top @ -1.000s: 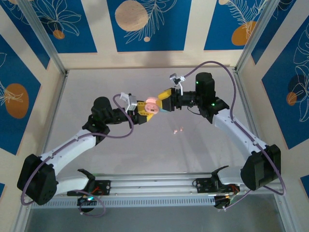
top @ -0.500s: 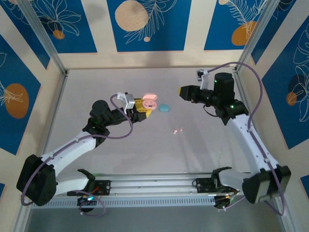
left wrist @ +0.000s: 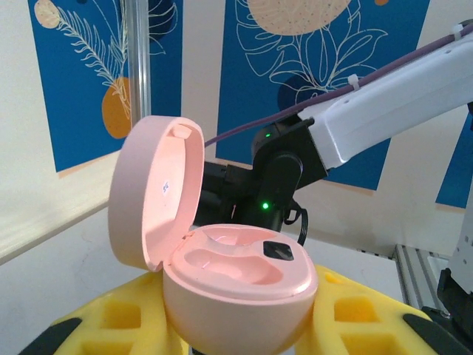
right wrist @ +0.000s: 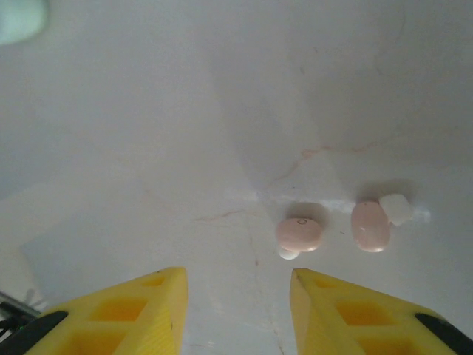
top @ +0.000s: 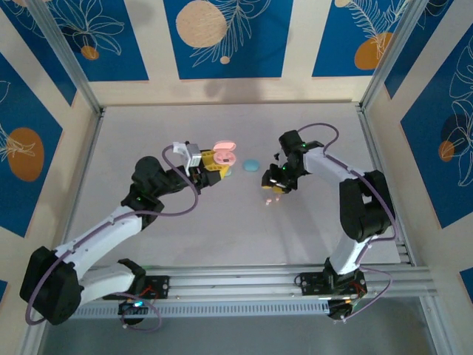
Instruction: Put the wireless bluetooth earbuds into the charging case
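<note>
Currently my left gripper [top: 213, 160] is clamped on the pink charging case [left wrist: 236, 285] and holds it off the table [top: 185, 214], left of centre in the top view. In the left wrist view the case sits between my yellow fingers [left wrist: 111, 318] at the bottom of the frame. Its lid [left wrist: 151, 192] is swung open and stands up on the left, with the moulded wells in its base uncovered. My right gripper [top: 275, 185] is right of centre, pointing down at the table. In the right wrist view its jaws stand apart with bare table between them, gripping nothing. Two pink earbuds [right wrist: 300, 234] lie on the table in the lower right of that frame, just above the right-hand finger. They are side by side and not touching; the right one has a white tip. A small blue oval [top: 252, 164] lies on the table between my two grippers.
</note>
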`<action>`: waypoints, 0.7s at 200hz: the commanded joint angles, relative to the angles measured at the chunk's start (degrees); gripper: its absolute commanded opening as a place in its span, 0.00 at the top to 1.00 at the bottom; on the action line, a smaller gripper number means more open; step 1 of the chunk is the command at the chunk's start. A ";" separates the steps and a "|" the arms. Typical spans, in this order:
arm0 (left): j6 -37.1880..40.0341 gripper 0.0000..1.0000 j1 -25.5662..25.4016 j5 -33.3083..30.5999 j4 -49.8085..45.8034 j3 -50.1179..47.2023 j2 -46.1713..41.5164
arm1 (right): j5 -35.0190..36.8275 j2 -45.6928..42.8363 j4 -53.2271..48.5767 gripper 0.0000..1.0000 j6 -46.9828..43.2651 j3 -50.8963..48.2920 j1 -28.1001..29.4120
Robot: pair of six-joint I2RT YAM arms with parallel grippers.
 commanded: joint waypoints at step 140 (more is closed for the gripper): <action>2.42 0.81 -0.86 -1.19 -1.51 -0.22 -0.58 | 7.98 3.04 1.18 0.50 11.89 -2.79 5.68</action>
